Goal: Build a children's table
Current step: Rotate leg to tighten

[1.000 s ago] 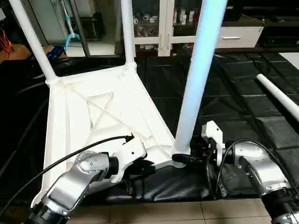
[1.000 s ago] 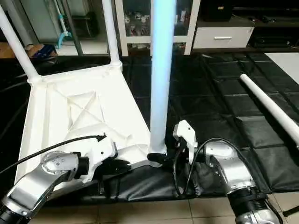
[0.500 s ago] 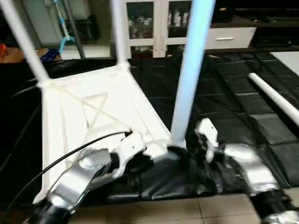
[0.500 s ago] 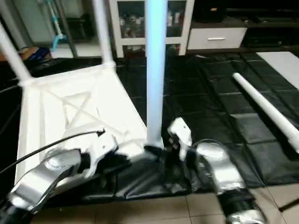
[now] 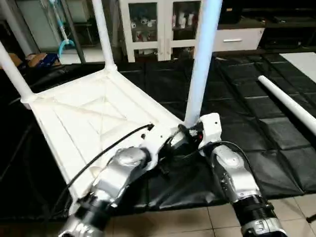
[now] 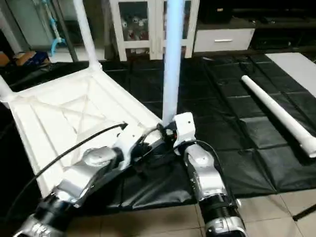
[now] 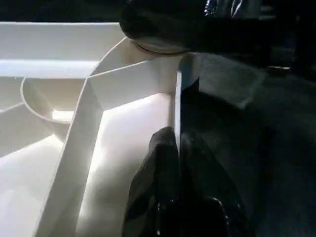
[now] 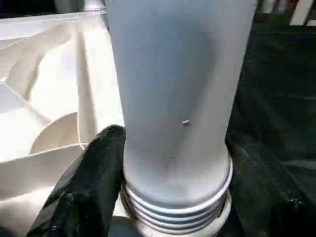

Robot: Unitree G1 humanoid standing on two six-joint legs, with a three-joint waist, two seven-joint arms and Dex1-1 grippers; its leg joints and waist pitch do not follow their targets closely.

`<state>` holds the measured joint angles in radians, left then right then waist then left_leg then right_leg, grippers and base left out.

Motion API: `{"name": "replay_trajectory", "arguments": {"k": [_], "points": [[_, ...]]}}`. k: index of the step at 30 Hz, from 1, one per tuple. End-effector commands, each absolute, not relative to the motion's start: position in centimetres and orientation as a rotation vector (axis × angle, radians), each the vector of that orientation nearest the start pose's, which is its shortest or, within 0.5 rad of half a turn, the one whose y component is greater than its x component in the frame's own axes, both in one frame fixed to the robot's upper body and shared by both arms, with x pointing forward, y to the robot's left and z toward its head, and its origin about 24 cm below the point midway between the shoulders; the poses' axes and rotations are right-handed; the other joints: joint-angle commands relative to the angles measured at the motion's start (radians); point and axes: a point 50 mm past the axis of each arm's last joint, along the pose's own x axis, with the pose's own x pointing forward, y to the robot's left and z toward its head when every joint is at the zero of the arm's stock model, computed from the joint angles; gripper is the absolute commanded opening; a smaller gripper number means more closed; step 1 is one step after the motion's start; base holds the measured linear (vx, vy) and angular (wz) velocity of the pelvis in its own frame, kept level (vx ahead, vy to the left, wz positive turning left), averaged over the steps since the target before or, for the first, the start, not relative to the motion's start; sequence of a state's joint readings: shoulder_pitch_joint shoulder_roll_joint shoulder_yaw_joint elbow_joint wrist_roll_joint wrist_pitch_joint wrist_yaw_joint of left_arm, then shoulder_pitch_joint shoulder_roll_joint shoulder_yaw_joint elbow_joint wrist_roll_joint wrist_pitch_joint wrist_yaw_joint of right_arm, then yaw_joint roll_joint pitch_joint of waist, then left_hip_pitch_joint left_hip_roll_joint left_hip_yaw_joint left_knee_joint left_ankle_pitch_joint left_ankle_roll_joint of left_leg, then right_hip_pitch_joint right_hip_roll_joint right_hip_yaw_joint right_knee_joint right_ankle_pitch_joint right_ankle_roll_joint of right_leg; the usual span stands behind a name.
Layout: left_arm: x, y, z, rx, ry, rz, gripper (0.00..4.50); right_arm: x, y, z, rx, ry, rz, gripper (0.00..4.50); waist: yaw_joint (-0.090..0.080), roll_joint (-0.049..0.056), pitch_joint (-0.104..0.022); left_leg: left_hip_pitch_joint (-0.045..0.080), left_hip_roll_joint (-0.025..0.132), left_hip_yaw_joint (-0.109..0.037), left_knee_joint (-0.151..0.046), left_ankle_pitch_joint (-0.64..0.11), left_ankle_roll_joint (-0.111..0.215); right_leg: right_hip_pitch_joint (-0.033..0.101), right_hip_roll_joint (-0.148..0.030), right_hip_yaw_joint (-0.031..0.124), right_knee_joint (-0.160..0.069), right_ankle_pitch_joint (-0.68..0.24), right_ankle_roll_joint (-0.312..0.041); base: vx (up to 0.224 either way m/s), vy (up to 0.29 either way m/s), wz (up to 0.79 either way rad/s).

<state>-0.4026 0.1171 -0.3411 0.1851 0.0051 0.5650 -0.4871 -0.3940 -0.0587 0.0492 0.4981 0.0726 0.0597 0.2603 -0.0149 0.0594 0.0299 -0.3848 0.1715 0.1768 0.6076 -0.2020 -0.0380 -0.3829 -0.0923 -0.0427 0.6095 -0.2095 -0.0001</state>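
- Right wrist view looks straight at the base of a table leg [image 8: 177, 98], its screw threads showing above the corner socket, with the right gripper [image 8: 168, 197] set around it: one black finger [image 8: 84, 182] presses the leg's side, the other sits across from it, so the jaws stand about two-thirds open, closed on the leg's width. The hold looks meant for twisting the leg home; exposed threads suggest it is not fully seated.
- Upside down on a black padded mat [image 5: 256, 98], the white table top [image 5: 89, 118] shows its X-ribbed underside, which puts the sockets facing up to take the legs.
- Two more legs, a far-corner leg [image 5: 101, 34] and a left-corner leg [image 5: 12, 71], stand upright in their sockets, apparently fitted.
- At the near rim of the top, just beside the leg being worked, the left gripper [image 7: 175, 163] has its fingers pinched almost fully together on the thin edge wall, seemingly to steady the top against the twist.
- A fourth leg [image 5: 289, 101] lies loose on the mat, well apart to the right, waiting for the last socket.
- Beyond the mat stand a white glass-door cabinet [image 5: 163, 24] and a white drawer unit [image 5: 239, 37]; tiled floor [image 5: 163, 222] shows at the near edge.
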Motion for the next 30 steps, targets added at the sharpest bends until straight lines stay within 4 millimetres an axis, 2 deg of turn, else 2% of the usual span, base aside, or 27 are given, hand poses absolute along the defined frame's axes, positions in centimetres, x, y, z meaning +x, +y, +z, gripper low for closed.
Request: {"name": "replay_trajectory", "arguments": {"k": [1,2,3,4,7,10,11,13,15,17,19,20,22,27,30], "points": [[29.9,7.3,3.1,0.28,0.496,-0.701,0.0,31.4,-9.2,2.7,-0.016,0.18,0.472,2.67,0.003,-0.01,-0.045,0.009,0.046,-0.021,-0.092,-0.268,0.011,0.025,-0.045,0.031,-0.086,-0.197,-0.183,0.0,0.0,0.0],[29.8,7.3,3.1,0.282,0.498,-0.709,0.0,31.4,-9.2,2.8,0.007,0.177,0.485,2.67,0.005,-0.009,-0.046,0.01,0.047,-0.02,-0.091,-0.254,0.018,0.025,-0.045,0.031,-0.084,-0.173,-0.188,0.0,0.0,0.0],[29.7,7.4,3.1,0.283,0.499,-0.713,0.0,31.4,-9.2,2.9,0.022,0.174,0.495,3.23,0.005,-0.009,-0.046,0.008,0.047,-0.02,-0.09,-0.239,0.028,0.028,-0.045,0.031,-0.081,-0.151,-0.194,0.0,0.0,0.0],[29.6,7.5,3.0,0.286,0.501,-0.723,0.0,31.4,-9.2,3.1,0.034,0.165,0.507,3.37,0.006,-0.007,-0.046,0.008,0.047,-0.02,-0.09,-0.234,0.031,0.029,-0.045,0.03,-0.081,-0.145,-0.196,0.0,0.0,0.0],[28.9,7.9,2.8,0.3,0.505,-0.782,0.0,31.3,-9.4,3.9,0.069,0.13,0.571,3.43,0.008,-0.009,-0.045,0.007,0.049,-0.02,-0.091,-0.226,0.044,0.032,-0.046,0.029,-0.08,-0.133,-0.204,0.0,0.0,0.0],[28.3,8.3,2.7,0.321,0.502,-0.841,0.0,31.3,-9.9,4.3,0.067,0.121,0.617,3.83,0.003,-0.008,-0.046,0.007,0.048,-0.019,-0.09,-0.221,0.048,0.032,-0.045,0.029,-0.078,-0.128,-0.212,0.0,0.0,0.0],[28.3,8.3,2.7,0.321,0.502,-0.841,0.0,31.3,-9.9,4.3,0.067,0.121,0.617,3.83,0.003,-0.008,-0.046,0.008,0.049,-0.02,-0.089,-0.219,0.05,0.033,-0.046,0.029,-0.078,-0.125,-0.215,0.0,0.0,0.0],[27.6,8.7,2.7,0.335,0.503,-0.903,0.0,31.2,-10.4,4.6,0.045,0.119,0.681,3.88,0.002,-0.008,-0.046,0.007,0.05,-0.02,-0.09,-0.221,0.054,0.034,-0.046,0.029,-0.077,-0.124,-0.22,0.0,0.0,0.0],[26.2,9.4,2.7,0.355,0.505,-1.031,0.0,30.6,-11.6,5.1,0.004,0.125,0.81,4.2,0.003,-0.006,-0.045,0.007,0.053,-0.021,-0.09,-0.204,0.061,0.036,-0.044,0.028,-0.073,-0.095,-0.223,0.0,0.0,0.0],[24.9,10.0,2.9,0.35,0.514,-1.137,0.0,30.0,-12.7,5.5,-0.016,0.14,0.922,4.2,0.006,-0.002,-0.046,0.013,0.054,-0.019,-0.089,-0.21,0.067,0.033,-0.043,0.028,-0.071,-0.082,-0.232,0.0,0.0,0.0],[24.1,10.4,3.0,0.342,0.521,-1.191,0.0,29.6,-13.4,5.7,-0.031,0.149,0.981,4.2,0.01,-0.005,-0.044,0.013,0.055,-0.019,-0.089,-0.204,0.077,0.035,-0.041,0.028,-0.068,-0.062,-0.237,0.0,0.0,0.0],[23.2,10.8,3.2,0.335,0.537,-1.254,0.0,29.1,-14.5,5.8,-0.07,0.169,1.063,4.2,0.02,-0.001,-0.045,0.02,0.057,-0.017,-0.089,-0.204,0.078,0.031,-0.04,0.028,-0.068,-0.058,-0.246,0.0,0.0,0.0],[23.0,11.0,3.2,0.336,0.542,-1.262,0.0,29.0,-15.0,5.7,-0.091,0.181,1.089,4.2,0.028,-0.001,-0.042,0.023,0.057,-0.013,-0.089,-0.208,0.078,0.027,-0.039,0.03,-0.069,-0.058,-0.252,0.0,0.0,0.0],[22.9,11.3,3.2,0.342,0.545,-1.269,0.0,28.8,-15.7,5.3,-0.136,0.22,1.148,4.2,0.035,-0.006,-0.044,0.022,0.054,-0.011,-0.088,-0.197,0.063,0.032,-0.042,0.032,-0.067,-0.065,-0.251,0.0,0.0,0.0],[22.8,11.3,3.3,0.342,0.543,-1.278,0.0,28.4,-15.8,5.0,-0.157,0.253,1.198,4.2,0.04,-0.008,-0.046,0.021,0.053,-0.01,-0.084,-0.179,0.067,0.033,-0.043,0.033,-0.066,-0.061,-0.249,0.0,0.0,0.0]]}}
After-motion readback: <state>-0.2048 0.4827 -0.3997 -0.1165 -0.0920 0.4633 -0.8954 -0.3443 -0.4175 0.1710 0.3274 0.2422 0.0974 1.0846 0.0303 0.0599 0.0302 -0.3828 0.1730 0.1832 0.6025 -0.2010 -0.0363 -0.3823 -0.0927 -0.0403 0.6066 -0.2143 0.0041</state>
